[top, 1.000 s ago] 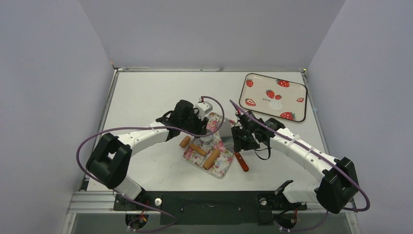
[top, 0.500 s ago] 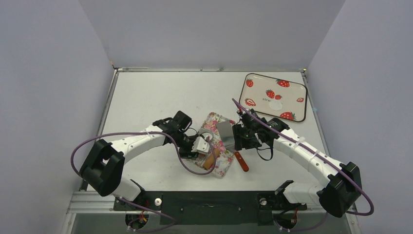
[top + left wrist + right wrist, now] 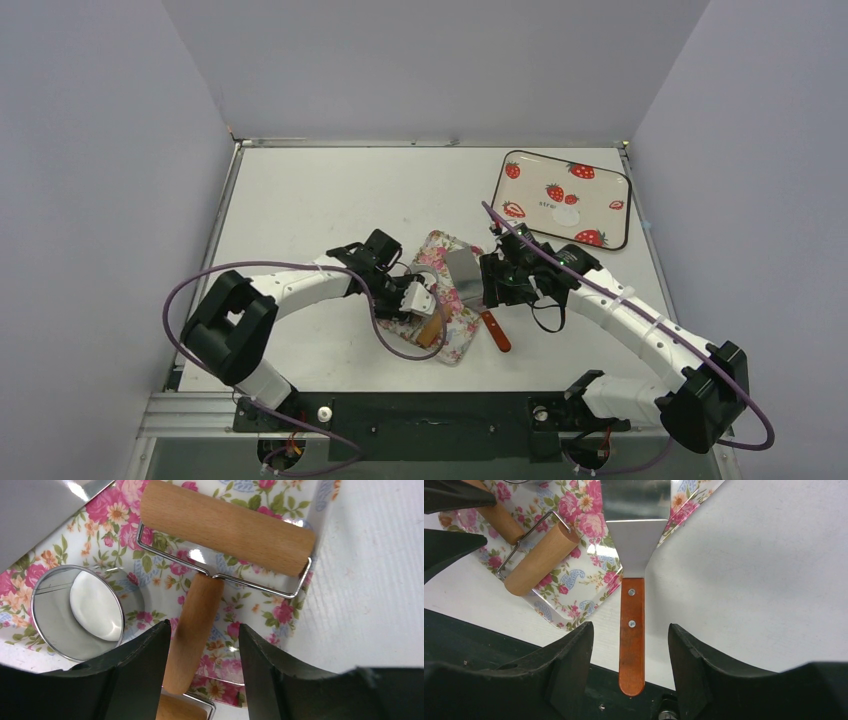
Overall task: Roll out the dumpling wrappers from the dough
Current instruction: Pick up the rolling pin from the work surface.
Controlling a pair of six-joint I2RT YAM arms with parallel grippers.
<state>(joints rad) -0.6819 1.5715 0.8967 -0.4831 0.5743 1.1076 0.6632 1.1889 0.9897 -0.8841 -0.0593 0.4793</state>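
Observation:
A flat white patch of dough (image 3: 95,605) lies inside the silver ring (image 3: 40,625) on the floral tray (image 3: 260,607). Beside the ring rests the wooden roller (image 3: 227,527). My left gripper (image 3: 204,630) stands open astride the roller's handle (image 3: 195,615), which is close to the left finger, with a gap on the right. My right gripper (image 3: 630,627) is open astride the spatula's red handle (image 3: 631,635) without touching it. The spatula blade (image 3: 636,510) rests on the tray. One white dumpling wrapper (image 3: 566,216) lies on the strawberry tray (image 3: 610,180).
The floral tray (image 3: 462,325) sits mid-table between both arms, its near corner toward the table's front edge. The spatula handle (image 3: 495,332) juts off the tray onto the table. The black base rail (image 3: 484,645) runs along the table's front edge.
My left arm has swung from above the ring down toward the near side of the tray, onto the roller's handle, and its jaws have widened. The right arm has barely moved.

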